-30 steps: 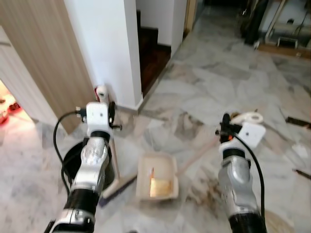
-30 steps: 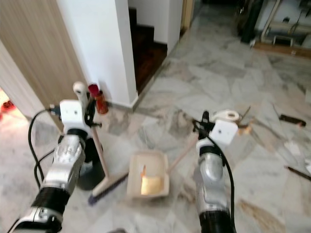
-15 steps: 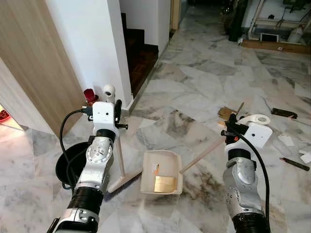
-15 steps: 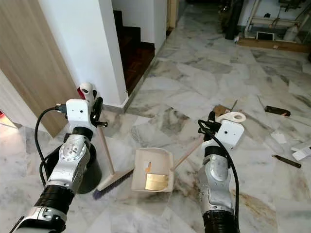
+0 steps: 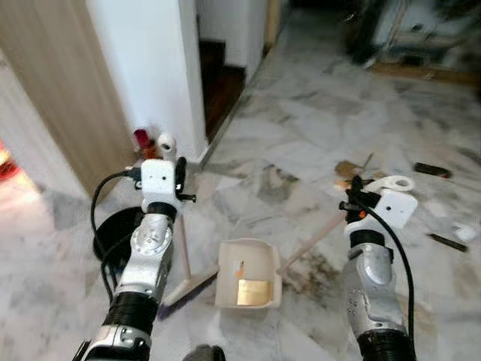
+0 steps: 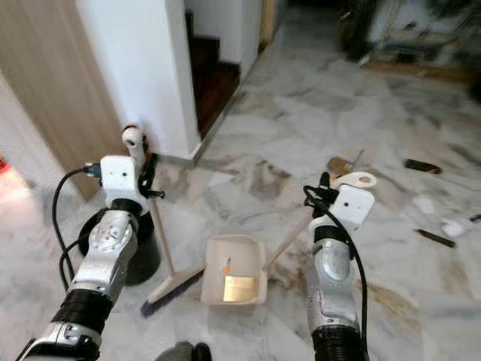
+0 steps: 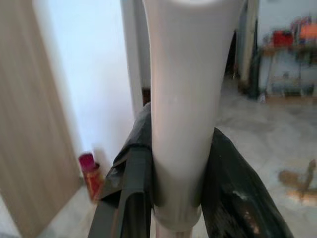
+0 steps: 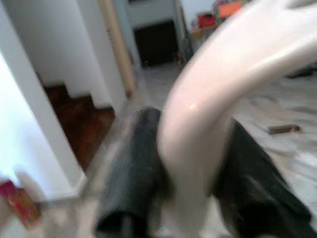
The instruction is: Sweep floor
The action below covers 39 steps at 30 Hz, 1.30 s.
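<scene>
My left gripper (image 5: 179, 179) is shut on the pale handle of a broom (image 5: 183, 241), just below its rounded top. The broom slants down to its brush head (image 6: 170, 289) on the marble floor. In the left wrist view the broom handle (image 7: 182, 104) sits between the black fingers (image 7: 232, 188). My right gripper (image 5: 352, 200) is shut on the long handle (image 5: 319, 237) of a cream dustpan (image 5: 248, 259). The pan rests on the floor between my arms and holds a yellowish-brown scrap (image 5: 252, 292). The dustpan handle (image 8: 208, 114) is pinched between the fingers (image 8: 133, 168) in the right wrist view.
A black bin (image 5: 113, 229) stands on the floor by my left arm. A white wall corner (image 5: 169, 68), a red bottle (image 5: 141, 140) and dark stairs (image 5: 222, 83) lie ahead left. Litter lies at the right: a brown piece (image 5: 347, 169), a black object (image 5: 426, 169) and white paper (image 5: 458, 232).
The whole picture has shifted and blurred, so the camera moved. Both grippers keep their hold. Broom and dustpan stand much as before relative to my arms.
</scene>
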### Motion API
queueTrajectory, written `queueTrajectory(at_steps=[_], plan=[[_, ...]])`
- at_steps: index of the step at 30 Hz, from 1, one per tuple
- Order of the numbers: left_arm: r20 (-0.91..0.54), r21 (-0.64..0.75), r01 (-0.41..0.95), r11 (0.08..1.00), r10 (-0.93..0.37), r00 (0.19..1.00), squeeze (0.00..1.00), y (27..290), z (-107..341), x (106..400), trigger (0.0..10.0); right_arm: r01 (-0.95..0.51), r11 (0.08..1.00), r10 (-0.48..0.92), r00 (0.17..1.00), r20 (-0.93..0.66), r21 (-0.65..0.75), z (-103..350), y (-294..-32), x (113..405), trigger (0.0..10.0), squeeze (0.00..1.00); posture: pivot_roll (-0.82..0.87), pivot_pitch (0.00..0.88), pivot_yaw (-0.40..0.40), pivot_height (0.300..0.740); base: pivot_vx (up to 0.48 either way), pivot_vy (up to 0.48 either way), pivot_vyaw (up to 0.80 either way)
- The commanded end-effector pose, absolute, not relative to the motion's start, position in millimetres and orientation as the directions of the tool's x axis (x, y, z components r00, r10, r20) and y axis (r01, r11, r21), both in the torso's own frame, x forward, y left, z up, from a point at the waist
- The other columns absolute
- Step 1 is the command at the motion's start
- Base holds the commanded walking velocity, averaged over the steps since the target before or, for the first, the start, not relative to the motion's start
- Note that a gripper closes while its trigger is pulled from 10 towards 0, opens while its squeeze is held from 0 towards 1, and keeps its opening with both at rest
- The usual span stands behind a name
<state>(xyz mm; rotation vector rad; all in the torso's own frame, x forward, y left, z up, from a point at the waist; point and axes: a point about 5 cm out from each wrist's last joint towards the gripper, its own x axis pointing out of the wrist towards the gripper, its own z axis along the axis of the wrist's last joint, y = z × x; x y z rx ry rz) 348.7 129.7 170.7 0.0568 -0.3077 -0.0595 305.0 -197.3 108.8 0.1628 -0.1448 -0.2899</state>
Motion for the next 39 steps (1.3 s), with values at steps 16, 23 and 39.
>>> queueTrajectory(at_steps=[16, 23, 39], plan=[[0.295, 0.057, -0.003, 0.998, -0.014, 0.955, 0.0, 145.7, 168.4, 346.3, 10.0, 0.209, 0.958, -0.246, 0.952, 0.185, 0.198, 127.0, -183.2, 314.6, 10.0, 0.0, -0.02, 0.015, 0.035, 0.74, 0.0, 0.154, 0.0], [0.292, 0.058, -0.003, 0.998, -0.014, 0.956, 0.0, 146.4, 168.5, 346.5, 10.0, 0.207, 0.958, -0.244, 0.952, 0.183, 0.198, 126.8, -182.5, 315.1, 10.0, 0.0, -0.02, 0.017, 0.035, 0.74, 0.0, 0.386, 0.0], [0.293, 0.058, 0.0, 0.998, -0.017, 0.956, 0.0, 146.5, 169.0, 346.5, 10.0, 0.209, 0.957, -0.246, 0.951, 0.186, 0.2, 126.9, -182.4, 315.1, 10.0, 0.0, -0.01, 0.016, 0.035, 0.74, 0.0, 0.392, 0.0]])
